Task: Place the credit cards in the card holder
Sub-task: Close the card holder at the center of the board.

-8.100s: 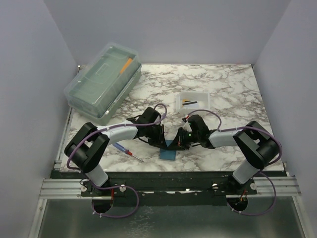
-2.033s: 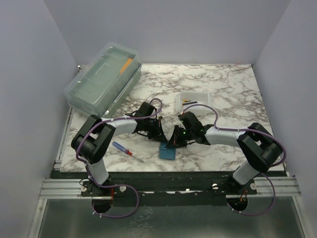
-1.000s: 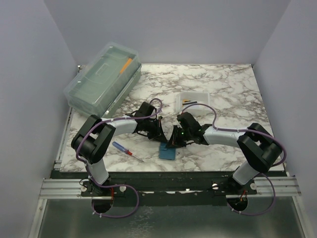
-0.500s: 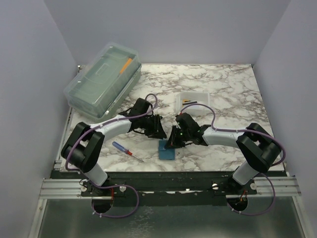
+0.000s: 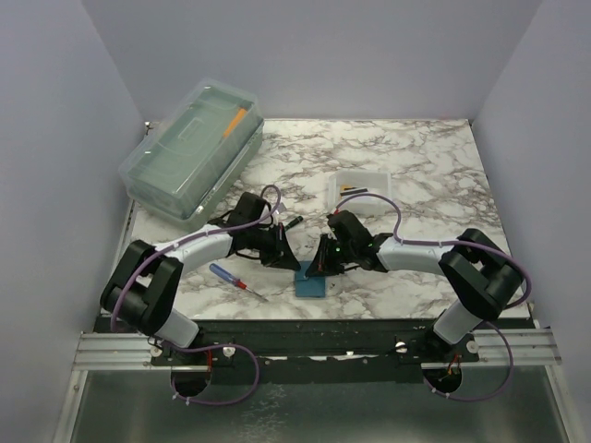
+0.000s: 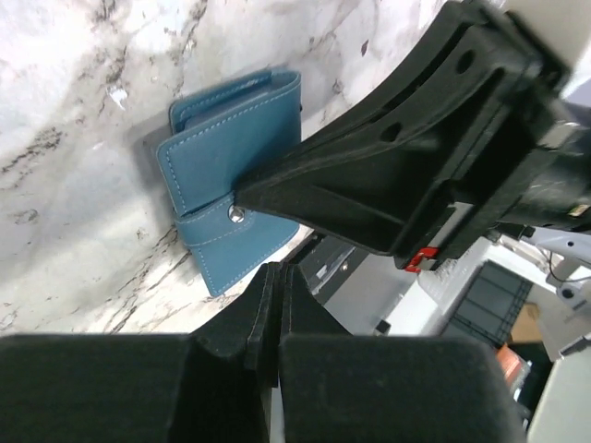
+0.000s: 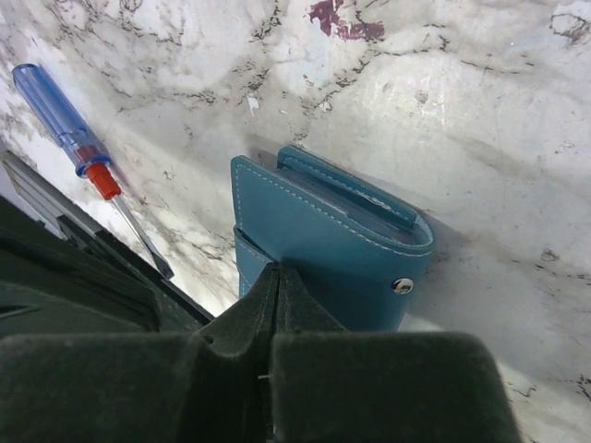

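Too small to count the credit cards (image 5: 355,191) in the translucent tray (image 5: 377,181), upper centre of the top view; only a dark stripe and a yellow edge legible. Partly hidden under two black grippers at lower centre: one teal card holder (image 5: 312,282), folded on the marble table (image 5: 434,157), snap tab across its cover. Right gripper (image 7: 275,272) pinched tight, tips touching the holder's front; unclear whether gripping the tab. Left gripper (image 6: 275,274) closed on nothing, near the holder's edge. Also one screwdriver (image 7: 81,148) and one lidded clear box (image 5: 192,148).
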### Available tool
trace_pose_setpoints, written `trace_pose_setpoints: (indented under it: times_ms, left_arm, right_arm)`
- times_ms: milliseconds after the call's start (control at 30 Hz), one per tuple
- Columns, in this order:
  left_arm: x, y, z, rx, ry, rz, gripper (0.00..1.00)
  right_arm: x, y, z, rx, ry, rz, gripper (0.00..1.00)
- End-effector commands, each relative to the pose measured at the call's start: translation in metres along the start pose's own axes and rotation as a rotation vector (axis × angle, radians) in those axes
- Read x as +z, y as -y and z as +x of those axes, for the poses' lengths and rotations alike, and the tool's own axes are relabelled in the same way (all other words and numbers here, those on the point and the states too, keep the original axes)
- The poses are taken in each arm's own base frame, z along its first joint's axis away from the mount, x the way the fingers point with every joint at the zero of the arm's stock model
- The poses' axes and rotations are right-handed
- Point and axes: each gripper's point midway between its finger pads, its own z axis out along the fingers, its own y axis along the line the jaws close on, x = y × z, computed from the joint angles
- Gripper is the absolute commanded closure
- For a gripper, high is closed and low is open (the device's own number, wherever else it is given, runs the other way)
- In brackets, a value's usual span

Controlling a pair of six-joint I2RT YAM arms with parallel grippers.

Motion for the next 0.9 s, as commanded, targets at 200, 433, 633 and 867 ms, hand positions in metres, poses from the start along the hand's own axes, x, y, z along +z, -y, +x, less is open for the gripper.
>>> trace_pose_setpoints:
  times_ms: [200,433,633,867]
  left_arm:
    - [0.021,-0.016,0.023,-0.024,-0.133,0.028,1.00]
    - [0.031,-0.021,0.015,-0.015,-0.125,0.003,1.00]
    - [0.041,-0.021,0.014,-0.004,-0.138,-0.009,1.00]
    - [0.052,-0.026,0.010,-0.008,-0.134,-0.039,1.00]
  right_arm:
    - [0.011,0.054,0.037,0.011,-0.104,0.176,1.00]
    - [0.010,0.052,0.037,0.009,-0.103,0.172,1.00]
    - [0.010,0.052,0.037,0.005,-0.104,0.173,1.00]
    - [0.008,0.051,0.036,0.005,-0.101,0.170,1.00]
